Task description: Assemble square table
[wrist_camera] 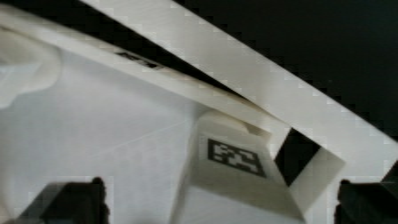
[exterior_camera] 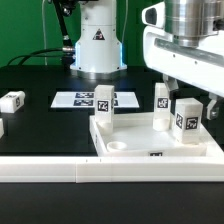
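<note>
The white square table slab (exterior_camera: 150, 150) lies flat at the front right with its rim up. Three tagged white legs stand in its corners: one at the back left (exterior_camera: 104, 100), one at the back right (exterior_camera: 161, 97) and one at the right (exterior_camera: 187, 115). My gripper (exterior_camera: 192, 92) hangs right above the right leg. In the wrist view my gripper (wrist_camera: 231, 205) is open, and its dark fingers (wrist_camera: 80, 200) stand either side of that leg (wrist_camera: 231, 165) with a gap on each side. The slab's floor (wrist_camera: 107, 130) fills the left part of the wrist view.
The long white border rail (exterior_camera: 90, 172) runs along the front of the slab and shows in the wrist view (wrist_camera: 249, 55) as a diagonal band. A loose leg (exterior_camera: 12, 100) lies at the exterior view's left. The marker board (exterior_camera: 78, 100) lies behind the slab, before the robot base (exterior_camera: 97, 45).
</note>
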### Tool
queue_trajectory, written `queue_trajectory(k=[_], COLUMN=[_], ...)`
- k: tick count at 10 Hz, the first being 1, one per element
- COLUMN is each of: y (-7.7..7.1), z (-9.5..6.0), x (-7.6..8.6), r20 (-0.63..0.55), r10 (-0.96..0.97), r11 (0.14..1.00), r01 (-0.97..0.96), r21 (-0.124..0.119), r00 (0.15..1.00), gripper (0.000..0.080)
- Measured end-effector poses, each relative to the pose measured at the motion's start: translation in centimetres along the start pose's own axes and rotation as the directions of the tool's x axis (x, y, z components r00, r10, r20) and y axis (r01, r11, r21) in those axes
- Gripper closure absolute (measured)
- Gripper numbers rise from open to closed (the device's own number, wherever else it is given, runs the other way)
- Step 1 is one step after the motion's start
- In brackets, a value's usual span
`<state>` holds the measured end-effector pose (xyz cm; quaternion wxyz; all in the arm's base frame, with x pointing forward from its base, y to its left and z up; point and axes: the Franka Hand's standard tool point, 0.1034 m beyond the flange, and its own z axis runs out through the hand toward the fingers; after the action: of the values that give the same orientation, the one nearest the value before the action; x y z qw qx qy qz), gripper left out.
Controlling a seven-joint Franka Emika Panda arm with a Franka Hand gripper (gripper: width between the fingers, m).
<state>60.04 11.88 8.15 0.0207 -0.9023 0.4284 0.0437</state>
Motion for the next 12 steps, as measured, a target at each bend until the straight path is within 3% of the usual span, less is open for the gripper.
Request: queue_trajectory(k=[4,6,7,12], y=[0.03,0.09,0.09,-0.27], z=[0.00,0.00,0.01,-0.05], x=[0.03,0.12,0.13,0.44], r20=[0.000,-0.005,-0.016,-0.025], r10=[-0.276,-0.437,-0.550,-0.850], r11=[0.961,0.900,0.835,0.526], r01=[0.276,0.437,0.549,0.849], r21=[-0.001,-0.010,-0.038,-0.050], r00=[0.961,0.900,0.835,0.526], gripper=[0.0150,0.0150,0.0150,0.0150])
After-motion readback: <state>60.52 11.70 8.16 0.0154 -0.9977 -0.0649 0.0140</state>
